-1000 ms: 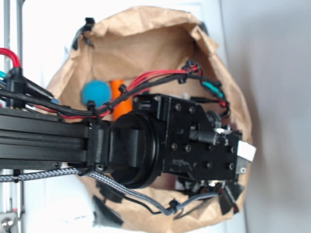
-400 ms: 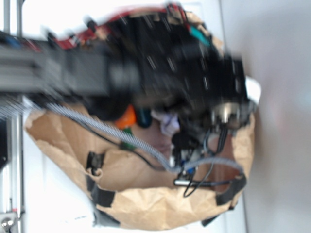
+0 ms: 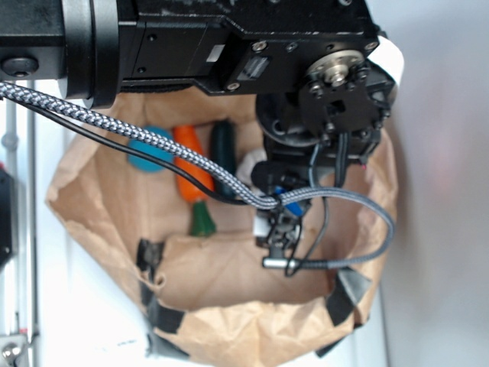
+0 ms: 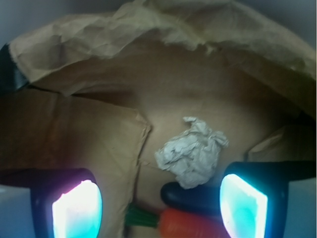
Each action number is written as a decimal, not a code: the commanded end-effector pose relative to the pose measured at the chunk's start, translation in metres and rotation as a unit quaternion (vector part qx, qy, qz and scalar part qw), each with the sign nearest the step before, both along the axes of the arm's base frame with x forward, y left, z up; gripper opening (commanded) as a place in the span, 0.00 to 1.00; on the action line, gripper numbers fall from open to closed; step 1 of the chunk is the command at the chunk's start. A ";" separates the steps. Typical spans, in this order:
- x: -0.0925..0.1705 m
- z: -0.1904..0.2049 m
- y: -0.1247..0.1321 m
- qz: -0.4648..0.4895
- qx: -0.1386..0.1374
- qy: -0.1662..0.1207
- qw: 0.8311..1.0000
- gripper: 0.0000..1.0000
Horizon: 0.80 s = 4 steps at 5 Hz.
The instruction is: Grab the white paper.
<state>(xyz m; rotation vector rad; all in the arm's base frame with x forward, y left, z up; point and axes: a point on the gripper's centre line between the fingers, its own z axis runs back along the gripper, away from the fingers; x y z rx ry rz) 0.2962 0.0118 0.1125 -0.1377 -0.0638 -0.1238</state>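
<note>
In the wrist view my pincer (image 4: pixel 160 206) is spread wide, grasping nothing, inside the brown paper bag (image 4: pixel 74 134). Between my two glowing fingers (image 4: pixel 77 210), a little beyond them, the white paper (image 4: pixel 192 151) lies on the bag's floor, touching a dark object (image 4: pixel 190 197) beside an orange carrot (image 4: pixel 185 223).

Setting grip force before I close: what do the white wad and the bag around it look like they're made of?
The white wad looks like crumpled paper: matte off-white with grey creases and sharp folds, so probably light and crushable. The bag looks like brown kraft paper, matte and wrinkled, with a torn-looking rim. The hand is open, with the wad just ahead of it.
</note>
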 end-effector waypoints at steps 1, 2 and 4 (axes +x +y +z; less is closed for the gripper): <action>0.012 -0.038 -0.013 -0.007 0.063 -0.033 0.997 1.00; 0.017 -0.065 -0.025 -0.014 0.066 -0.017 0.998 1.00; 0.043 -0.081 -0.031 0.015 0.095 -0.033 0.995 1.00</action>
